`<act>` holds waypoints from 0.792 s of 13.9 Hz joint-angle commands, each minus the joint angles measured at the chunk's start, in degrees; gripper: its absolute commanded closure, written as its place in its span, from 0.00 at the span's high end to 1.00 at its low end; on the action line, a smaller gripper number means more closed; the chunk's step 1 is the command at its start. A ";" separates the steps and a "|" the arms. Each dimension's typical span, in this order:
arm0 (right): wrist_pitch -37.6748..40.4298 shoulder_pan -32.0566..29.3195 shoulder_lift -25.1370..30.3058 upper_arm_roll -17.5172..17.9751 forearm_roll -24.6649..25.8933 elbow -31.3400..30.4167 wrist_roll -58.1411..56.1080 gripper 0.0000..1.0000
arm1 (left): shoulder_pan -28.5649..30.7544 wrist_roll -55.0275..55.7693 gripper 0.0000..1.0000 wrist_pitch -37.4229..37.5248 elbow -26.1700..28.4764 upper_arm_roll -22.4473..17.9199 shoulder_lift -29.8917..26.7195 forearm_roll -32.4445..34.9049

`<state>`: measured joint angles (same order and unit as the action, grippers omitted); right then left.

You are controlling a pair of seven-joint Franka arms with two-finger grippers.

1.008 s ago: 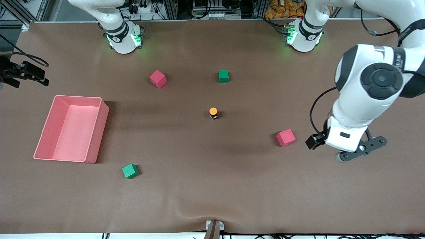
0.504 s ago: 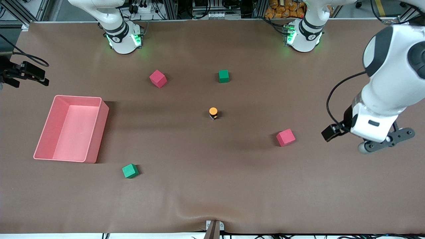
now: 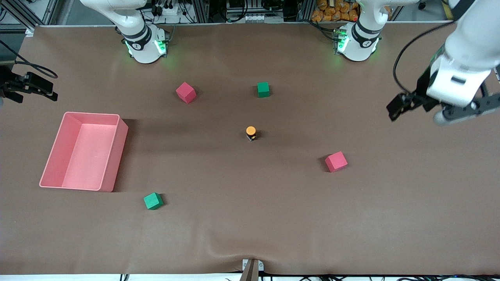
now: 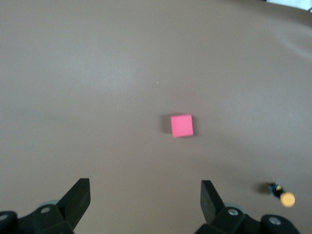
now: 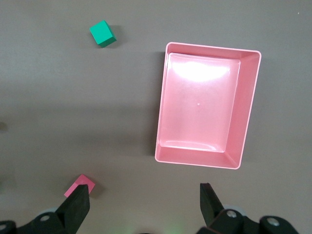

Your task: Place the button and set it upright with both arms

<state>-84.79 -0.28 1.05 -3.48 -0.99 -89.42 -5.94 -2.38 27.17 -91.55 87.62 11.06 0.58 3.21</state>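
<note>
The button (image 3: 250,132) stands upright near the middle of the table, orange cap up on its black body. It also shows in the left wrist view (image 4: 285,197), beside a red cube (image 4: 182,125). My left gripper (image 3: 455,99) hangs high over the left arm's end of the table, far from the button. In the left wrist view the left gripper (image 4: 145,195) is open and empty. My right gripper (image 5: 145,207) is open and empty, high over the table next to the pink bin (image 5: 161,122).
The pink bin (image 3: 113,156) sits at the right arm's end. There are two red cubes (image 3: 336,161) (image 3: 186,92) and two green cubes (image 3: 263,89) (image 3: 153,201). The brown mat has a wrinkle (image 3: 218,246) near the front edge.
My left arm has swung away from the red cube toward the left arm's end of the table and toward its base. The button and cubes have not moved.
</note>
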 commanded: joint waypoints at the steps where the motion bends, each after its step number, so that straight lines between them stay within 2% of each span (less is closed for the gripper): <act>1: 0.59 -0.24 -0.17 0.22 0.02 0.74 0.41 1.00 | 0.01 -7.55 1.00 0.48 5.54 -5.25 -4.79 -2.33; 3: 0.59 -0.24 -0.17 0.22 0.02 0.74 0.40 1.00 | -0.08 -11.06 1.00 1.37 5.63 -7.62 -5.94 -2.24; 8: 0.59 -0.24 -0.17 0.22 0.02 0.74 0.49 1.00 | -0.08 -24.41 1.00 0.93 2.92 -11.50 -4.19 -1.10; 11: 0.59 -0.24 -0.17 0.31 0.02 0.74 0.49 1.00 | 0.01 -26.20 1.00 1.63 1.32 -13.61 -4.18 -1.01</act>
<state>-84.79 -0.28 1.05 -3.47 -0.99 -89.42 -5.94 -2.21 2.61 -90.87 90.87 -1.40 -3.77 2.05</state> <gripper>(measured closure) 0.000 0.000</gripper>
